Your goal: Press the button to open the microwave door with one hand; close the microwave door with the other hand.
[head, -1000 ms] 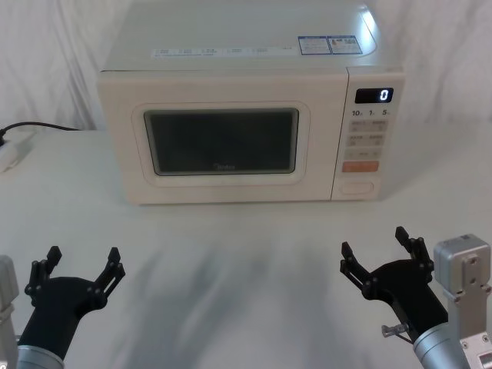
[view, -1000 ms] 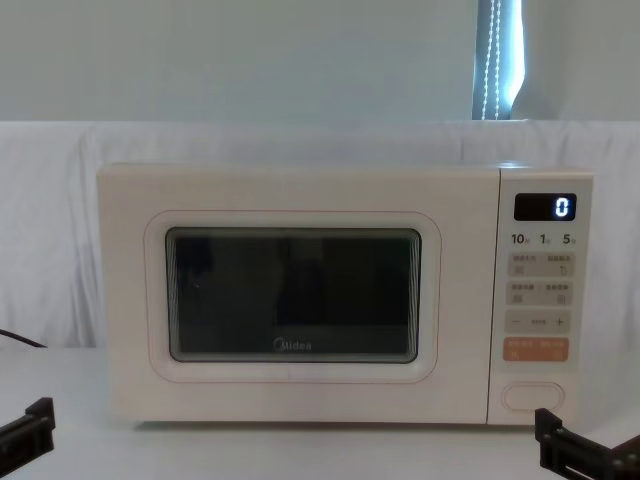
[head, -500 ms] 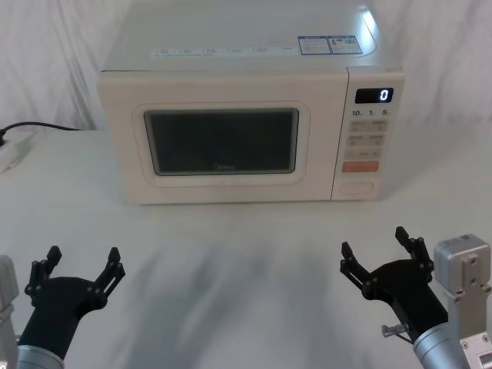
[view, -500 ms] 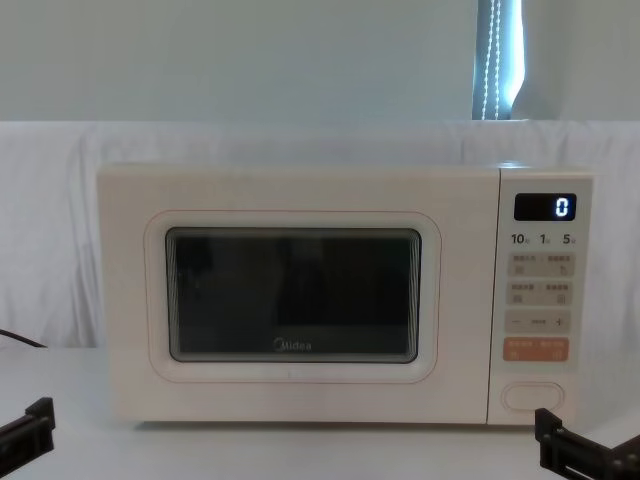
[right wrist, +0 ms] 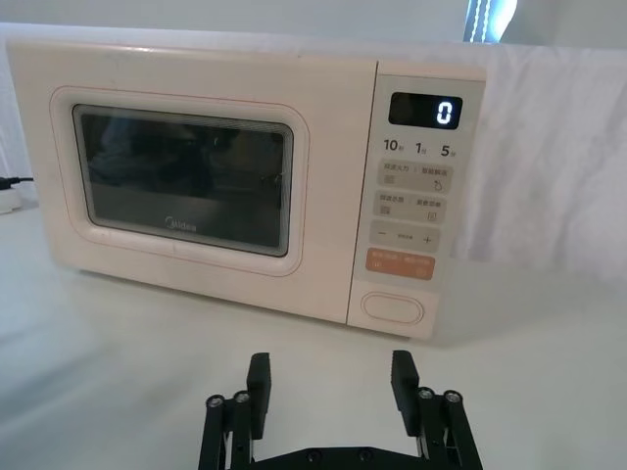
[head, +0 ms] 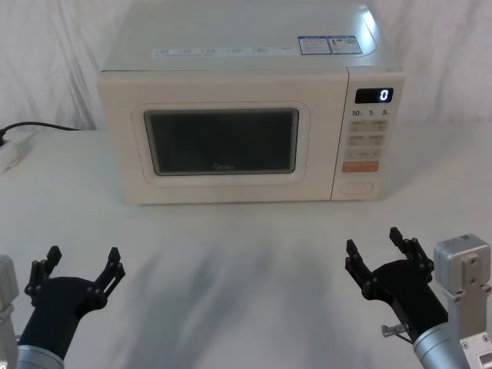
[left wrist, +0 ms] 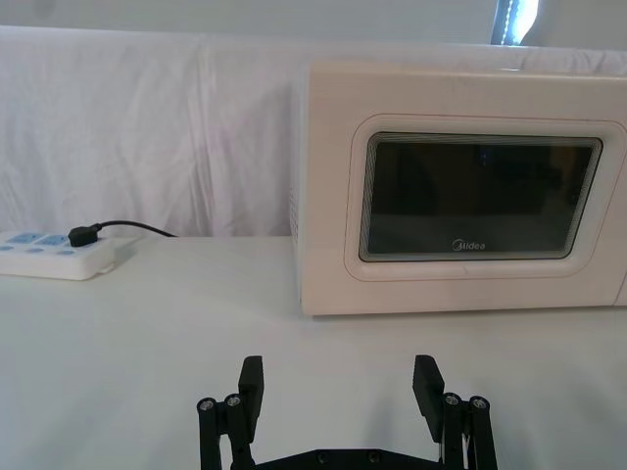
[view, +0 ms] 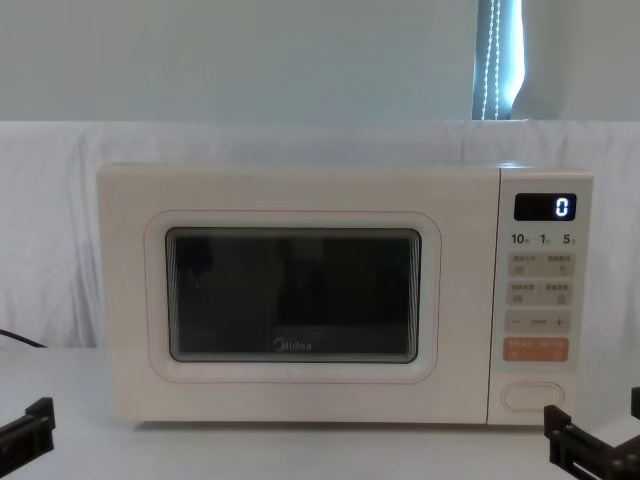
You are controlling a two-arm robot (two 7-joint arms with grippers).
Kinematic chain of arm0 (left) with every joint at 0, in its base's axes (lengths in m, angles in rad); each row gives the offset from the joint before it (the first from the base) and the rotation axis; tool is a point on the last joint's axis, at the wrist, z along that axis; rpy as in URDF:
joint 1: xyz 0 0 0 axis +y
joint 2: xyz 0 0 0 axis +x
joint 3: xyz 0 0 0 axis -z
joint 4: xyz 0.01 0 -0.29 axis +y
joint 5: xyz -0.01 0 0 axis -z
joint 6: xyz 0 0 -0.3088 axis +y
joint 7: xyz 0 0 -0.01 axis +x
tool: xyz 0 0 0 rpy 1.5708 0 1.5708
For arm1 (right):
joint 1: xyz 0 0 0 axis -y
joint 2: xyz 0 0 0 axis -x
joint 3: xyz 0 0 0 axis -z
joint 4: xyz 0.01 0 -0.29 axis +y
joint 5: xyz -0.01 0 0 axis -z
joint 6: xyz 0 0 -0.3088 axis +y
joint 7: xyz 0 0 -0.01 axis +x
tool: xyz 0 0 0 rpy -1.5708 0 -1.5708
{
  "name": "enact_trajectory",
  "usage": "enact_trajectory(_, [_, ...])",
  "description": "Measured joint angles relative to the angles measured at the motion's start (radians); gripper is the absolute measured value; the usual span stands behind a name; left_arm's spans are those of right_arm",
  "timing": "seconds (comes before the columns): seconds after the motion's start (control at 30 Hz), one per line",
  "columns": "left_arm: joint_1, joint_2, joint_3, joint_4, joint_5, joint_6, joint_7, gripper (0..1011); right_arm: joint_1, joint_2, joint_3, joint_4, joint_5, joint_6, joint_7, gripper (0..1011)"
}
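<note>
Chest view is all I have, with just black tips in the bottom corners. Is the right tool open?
Observer: Yes. The right tool is open, fingers spread, above the table in front of the microwave.
Operator: And the left one?
Observer: The left tool is open too, near the front left of the table.
Operator: Anything left of the microwave?
Observer: A white power strip with a black plug in it lies on the table there.
</note>
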Motion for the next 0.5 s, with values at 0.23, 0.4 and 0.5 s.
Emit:
enact_trajectory(0.23, [0.0, 0.0, 0.0, 0.0, 0.0, 0.0, 0.0, 1001, 0.0, 0.0, 0.0, 0.0, 0.0, 0.0, 0.0, 607])
enact_trajectory(0.4, [0.0, 0.0, 0.0, 0.0, 0.0, 0.0, 0.0, 1001, 0.0, 0.0, 0.0, 0.0, 0.0, 0.0, 0.0, 447])
enact_trajectory(0.5, [0.0, 0.0, 0.0, 0.0, 0.0, 0.0, 0.0, 1001, 0.0, 0.0, 0.0, 0.0, 0.0, 0.0, 0.0, 352])
